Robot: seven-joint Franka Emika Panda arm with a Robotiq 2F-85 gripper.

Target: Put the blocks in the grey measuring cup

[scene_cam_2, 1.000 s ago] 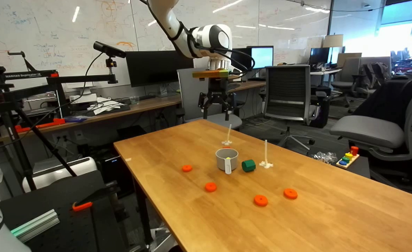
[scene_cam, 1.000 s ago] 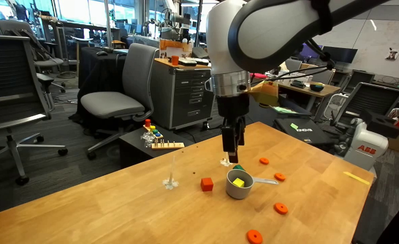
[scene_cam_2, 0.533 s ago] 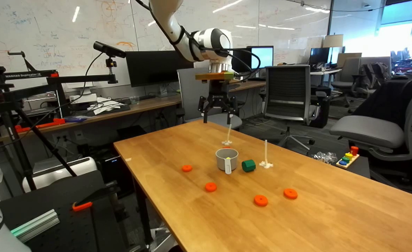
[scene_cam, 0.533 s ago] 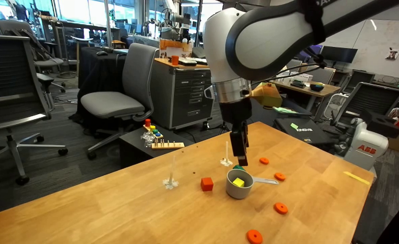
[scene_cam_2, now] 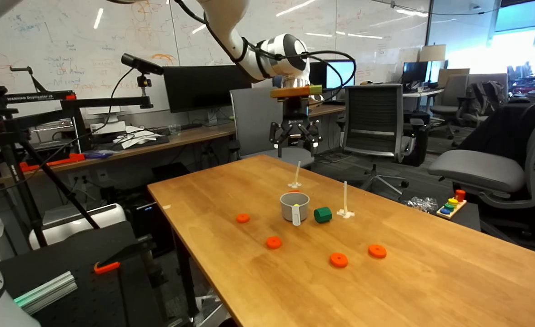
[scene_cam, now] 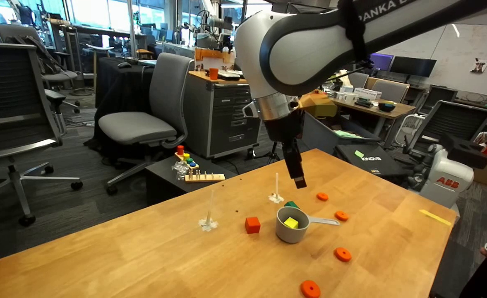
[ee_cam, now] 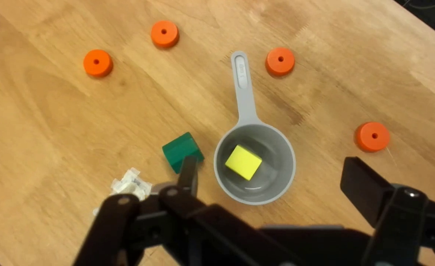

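Right now the Robotiq gripper (scene_cam_2: 297, 150) hangs well above the wooden table (scene_cam: 144, 244), its jaws spread wide apart, on a Franka arm (scene_cam: 305, 58) where I can read ANKA beside a black strap (scene_cam: 353, 29). Inside the grey measuring cup (scene_cam: 291, 236) sits the yellow cube (ee_cam: 243, 162); small lettering on the cup's handle (ee_cam: 245, 99) looks like "1 cup". Just beside the cup, a sliver of table between them, lies the green faceted block (ee_cam: 181, 149), while the red cube (scene_cam: 252, 225) rests on the table near the cup. Four orange discs (ee_cam: 280, 64), each with a hole in the middle, are scattered on the handle's side. Past the table edge, in an exterior view, a black case (scene_cam: 371, 165) says KINOVA and a white robot arm (scene_cam: 448, 182) says ABB; also in an exterior view, a black frame (scene_cam_2: 40, 96) is marked WANHAO Duplicator i3.
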